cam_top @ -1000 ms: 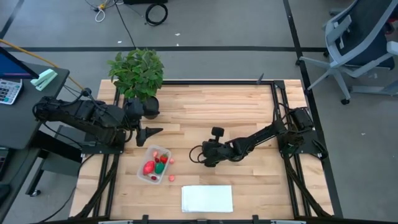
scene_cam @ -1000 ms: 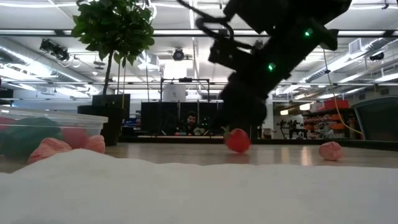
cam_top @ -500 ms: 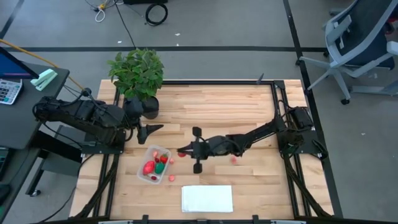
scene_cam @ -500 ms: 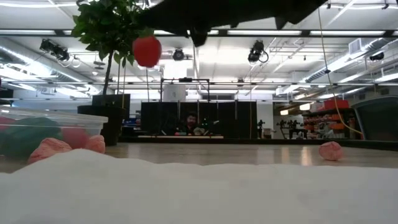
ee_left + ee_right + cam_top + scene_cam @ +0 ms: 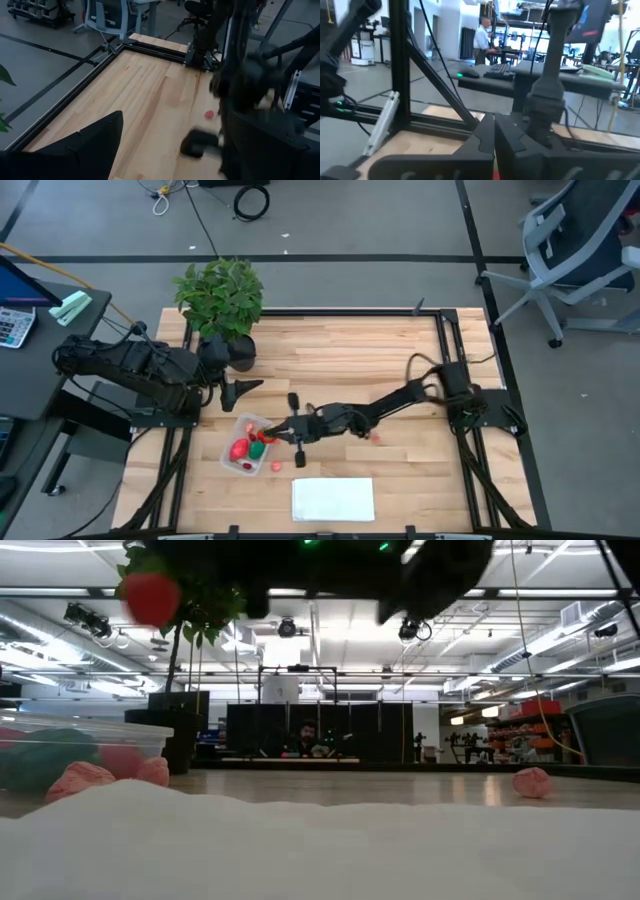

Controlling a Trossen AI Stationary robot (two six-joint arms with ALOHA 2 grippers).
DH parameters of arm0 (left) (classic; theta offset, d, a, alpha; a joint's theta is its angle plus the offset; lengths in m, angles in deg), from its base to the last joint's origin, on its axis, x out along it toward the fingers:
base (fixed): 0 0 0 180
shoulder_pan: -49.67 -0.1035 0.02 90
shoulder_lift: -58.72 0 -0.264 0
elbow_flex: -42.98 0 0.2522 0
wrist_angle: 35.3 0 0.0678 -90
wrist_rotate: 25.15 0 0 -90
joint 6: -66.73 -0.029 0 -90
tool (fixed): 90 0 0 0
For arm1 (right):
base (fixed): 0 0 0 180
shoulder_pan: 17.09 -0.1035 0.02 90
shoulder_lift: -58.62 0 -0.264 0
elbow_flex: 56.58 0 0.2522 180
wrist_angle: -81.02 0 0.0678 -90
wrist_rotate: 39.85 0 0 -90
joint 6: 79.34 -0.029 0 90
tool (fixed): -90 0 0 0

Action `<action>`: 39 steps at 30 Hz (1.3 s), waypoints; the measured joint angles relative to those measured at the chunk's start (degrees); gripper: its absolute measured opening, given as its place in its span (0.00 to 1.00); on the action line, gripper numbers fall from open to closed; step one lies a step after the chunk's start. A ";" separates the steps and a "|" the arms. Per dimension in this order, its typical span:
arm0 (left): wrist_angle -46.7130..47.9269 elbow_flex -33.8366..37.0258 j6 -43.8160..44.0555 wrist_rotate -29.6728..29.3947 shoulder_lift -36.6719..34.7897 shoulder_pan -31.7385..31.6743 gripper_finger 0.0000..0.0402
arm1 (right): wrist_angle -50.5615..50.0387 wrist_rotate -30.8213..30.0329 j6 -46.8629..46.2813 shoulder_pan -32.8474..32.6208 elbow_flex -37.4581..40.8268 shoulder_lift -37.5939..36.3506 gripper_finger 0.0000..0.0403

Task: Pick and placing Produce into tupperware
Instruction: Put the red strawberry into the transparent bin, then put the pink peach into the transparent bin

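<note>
Tub [image 5: 249, 443] held red and green produce [image 5: 240, 448]; two pink pieces [image 5: 276, 466] lay just beside it. Right gripper [image 5: 272, 437], clamped on a red fruit [image 5: 150, 596], hung over the tub's rim. Left gripper [image 5: 245, 389] gaped wide nearby.

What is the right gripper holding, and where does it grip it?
The right gripper is shut on a small red produce piece, above the tupperware; the grip spot cannot be told.

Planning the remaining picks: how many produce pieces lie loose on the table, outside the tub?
3: two pink pieces beside the tupperware, and a third pink piece by the right arm's middle. The right gripper, shut on a red piece, may hide another.
</note>
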State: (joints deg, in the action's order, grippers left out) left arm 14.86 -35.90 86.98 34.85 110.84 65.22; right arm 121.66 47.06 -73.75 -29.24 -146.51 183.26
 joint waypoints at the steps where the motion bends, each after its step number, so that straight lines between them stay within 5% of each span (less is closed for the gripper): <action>1: 0.02 0.00 0.00 -0.01 0.00 0.00 0.91 | -0.30 0.43 0.06 0.08 -2.81 2.50 0.00; 8: 0.16 0.00 -0.02 0.00 0.00 0.00 0.91 | -11.94 3.27 0.91 0.80 -22.65 14.47 0.00; 15: 0.66 0.00 -0.11 0.02 0.00 0.00 0.91 | -26.32 3.28 1.52 1.78 -33.74 19.12 0.01; 29: 0.95 0.00 0.04 0.02 0.00 0.04 0.91 | -40.49 3.15 -3.85 4.92 -35.01 17.53 0.26; 39: 1.34 0.00 0.02 0.04 0.00 0.00 0.91 | -50.51 4.10 -4.02 4.97 -35.01 17.27 0.18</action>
State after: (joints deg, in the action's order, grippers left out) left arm 16.20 -35.90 87.00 34.89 110.84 65.22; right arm 71.14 51.16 -77.77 -24.27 -181.51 200.53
